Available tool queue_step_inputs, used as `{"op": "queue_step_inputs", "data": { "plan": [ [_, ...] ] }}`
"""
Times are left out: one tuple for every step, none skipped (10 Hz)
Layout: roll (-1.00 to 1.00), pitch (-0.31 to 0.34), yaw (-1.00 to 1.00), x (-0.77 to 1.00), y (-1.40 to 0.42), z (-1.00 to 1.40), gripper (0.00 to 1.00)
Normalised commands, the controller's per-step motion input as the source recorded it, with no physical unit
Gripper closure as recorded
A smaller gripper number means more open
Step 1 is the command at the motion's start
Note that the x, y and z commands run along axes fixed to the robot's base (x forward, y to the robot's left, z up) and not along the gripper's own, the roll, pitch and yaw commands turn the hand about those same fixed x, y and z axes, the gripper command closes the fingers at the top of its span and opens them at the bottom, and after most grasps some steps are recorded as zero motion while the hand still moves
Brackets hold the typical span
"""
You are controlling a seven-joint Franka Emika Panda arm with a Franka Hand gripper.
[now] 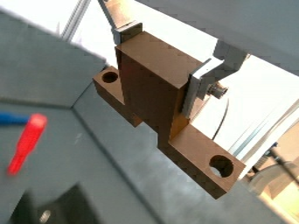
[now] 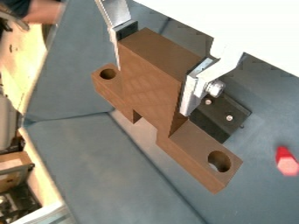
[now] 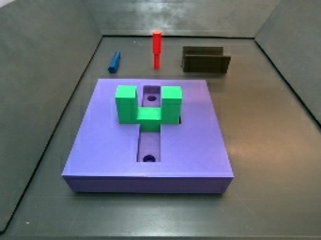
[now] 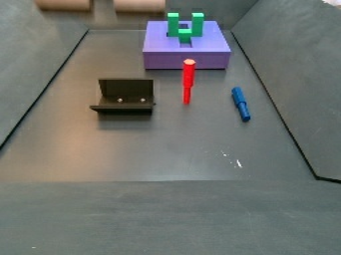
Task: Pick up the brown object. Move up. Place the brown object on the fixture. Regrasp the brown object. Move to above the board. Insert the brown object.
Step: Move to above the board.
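Right now I see the gripper (image 1: 166, 68) only in both wrist views, its flat silver fingers (image 2: 201, 80) clamped on the raised middle of the brown object (image 1: 163, 109), which has a flange with a round hole at each end. I have it lifted clear of the grey floor; neither side view shows the gripper or the piece at all. In a wrist view the dark fixture (image 2: 223, 115) lies below, just behind the held piece. In both side views the fixture (image 3: 206, 59) sits on the floor, well apart from the purple board (image 3: 152, 141), which carries a green U-shaped block (image 3: 148, 104) over its central groove. A red peg (image 4: 189, 81) stands upright and a blue peg (image 4: 241, 103) lies flat, both in a row with the fixture.
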Motion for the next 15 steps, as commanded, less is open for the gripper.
{"op": "queue_step_inputs", "data": {
  "plan": [
    [0.01,0.067,0.00,0.03,-0.02,0.36,1.00],
    [0.01,0.080,0.01,0.05,-0.02,0.19,1.00],
    [-1.00,0.051,-0.14,-0.99,-1.40,0.28,1.00],
    [-1.00,0.044,-0.13,-1.00,-1.40,0.28,1.00],
    [-1.00,0.025,-0.12,-1.10,-1.40,0.28,1.00],
    [-1.00,0.028,-0.12,-1.11,-1.40,0.27,1.00],
    [-1.00,0.041,-0.12,-1.10,-1.40,0.26,1.00],
    [-1.00,0.046,-0.11,-1.10,-1.40,0.27,1.00],
    [-1.00,0.049,-0.10,-0.48,-0.57,0.10,1.00],
    [-1.00,0.057,-0.10,-0.22,-0.22,0.03,1.00],
    [-1.00,0.062,-0.09,-0.08,-0.05,0.01,1.00],
    [-0.97,0.041,-0.07,-0.07,-0.03,0.01,1.00],
    [-0.73,0.012,-0.05,-0.07,0.00,0.01,1.00],
    [-0.51,-0.007,-0.03,-0.06,0.01,0.00,1.00],
    [-0.30,-0.012,-0.02,-0.04,0.01,0.00,1.00]
  ]
}}
